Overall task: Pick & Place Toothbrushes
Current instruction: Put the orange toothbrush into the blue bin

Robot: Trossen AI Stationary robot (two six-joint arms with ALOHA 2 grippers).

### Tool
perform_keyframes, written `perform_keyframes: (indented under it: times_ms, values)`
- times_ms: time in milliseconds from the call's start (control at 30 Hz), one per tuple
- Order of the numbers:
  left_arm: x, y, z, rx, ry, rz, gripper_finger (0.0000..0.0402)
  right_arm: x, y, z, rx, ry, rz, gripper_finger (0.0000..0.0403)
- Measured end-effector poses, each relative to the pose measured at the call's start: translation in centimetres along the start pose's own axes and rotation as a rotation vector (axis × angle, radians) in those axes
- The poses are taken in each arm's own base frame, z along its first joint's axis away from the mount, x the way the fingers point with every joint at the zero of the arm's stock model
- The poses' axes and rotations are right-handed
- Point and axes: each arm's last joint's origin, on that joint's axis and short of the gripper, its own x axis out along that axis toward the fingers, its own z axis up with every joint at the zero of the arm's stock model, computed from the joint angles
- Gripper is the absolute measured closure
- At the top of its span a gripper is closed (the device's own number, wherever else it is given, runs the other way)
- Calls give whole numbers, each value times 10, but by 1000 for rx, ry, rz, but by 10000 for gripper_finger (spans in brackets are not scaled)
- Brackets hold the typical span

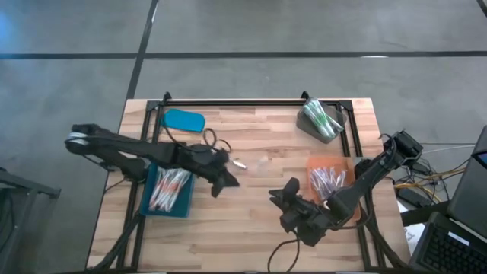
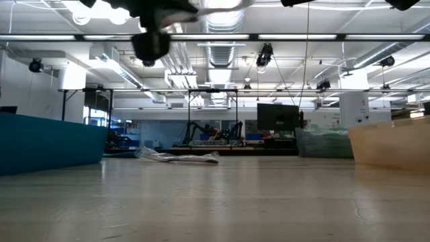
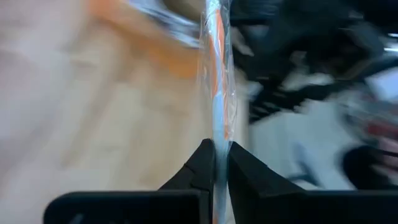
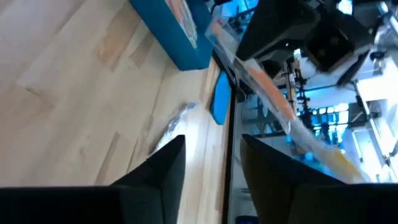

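L pincer (image 3: 216, 163) clenched on wrapped toothbrush (image 3: 216, 74) above table (image 1: 251, 228) centre; R pincer (image 4: 208, 158) released nearby.

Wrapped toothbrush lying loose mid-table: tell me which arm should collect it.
Right, probably. The left pincer is already shut on an orange toothbrush, so it is occupied. The right pincer stands open and empty over the bare wood, near the wrapped toothbrush.
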Motion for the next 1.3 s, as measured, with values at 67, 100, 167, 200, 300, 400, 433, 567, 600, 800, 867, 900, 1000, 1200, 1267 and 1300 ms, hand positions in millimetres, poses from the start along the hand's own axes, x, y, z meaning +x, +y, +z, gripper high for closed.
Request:
perform_keyframes:
  times_ms: [67,100,167,200,300,400,433,567,600,800,867,900,1000,1200,1267,1300]
  values:
    - [-17,-1,0,11,-29,103,377,0,0,0,30,0,-2,244]
    - [-26,-2,0,15,-48,149,377,0,-1,0,55,0,-4,238]
    - [-44,-4,-2,20,-82,232,377,0,-1,0,102,3,-6,228]
    - [-51,-5,-3,22,-94,266,377,0,-1,-1,124,6,-7,224]
    - [-73,-10,-7,22,-135,343,377,0,0,-4,178,29,-16,214]
    - [-92,-15,-13,11,-180,402,377,0,0,-9,249,64,-50,207]
    - [-97,-16,-16,5,-192,424,377,0,0,-10,278,76,-67,205]
    - [-111,-19,-27,-29,-210,497,377,-2,-3,-21,372,127,-115,200]
    - [-112,-19,-30,-40,-204,507,377,-3,-4,-23,393,139,-117,199]
    - [-113,-22,-49,-90,-144,560,377,-5,-12,-39,533,208,-147,205]
    - [-113,-22,-55,-112,-115,582,377,-7,-15,-43,560,227,-152,208]
    - [-113,-22,-59,-126,-100,597,377,-7,-15,-45,575,234,-156,210]
    - [-118,-20,-68,-176,-61,643,377,-9,-17,-49,598,250,-159,213]
    - [-128,-18,-85,-264,-7,736,377,-11,-18,-50,625,270,-115,212]
    - [-129,-17,-91,-293,3,761,377,-11,-18,-50,626,271,-112,208]
    - [-130,-16,-94,-304,8,770,377,-11,-18,-50,626,271,-112,206]
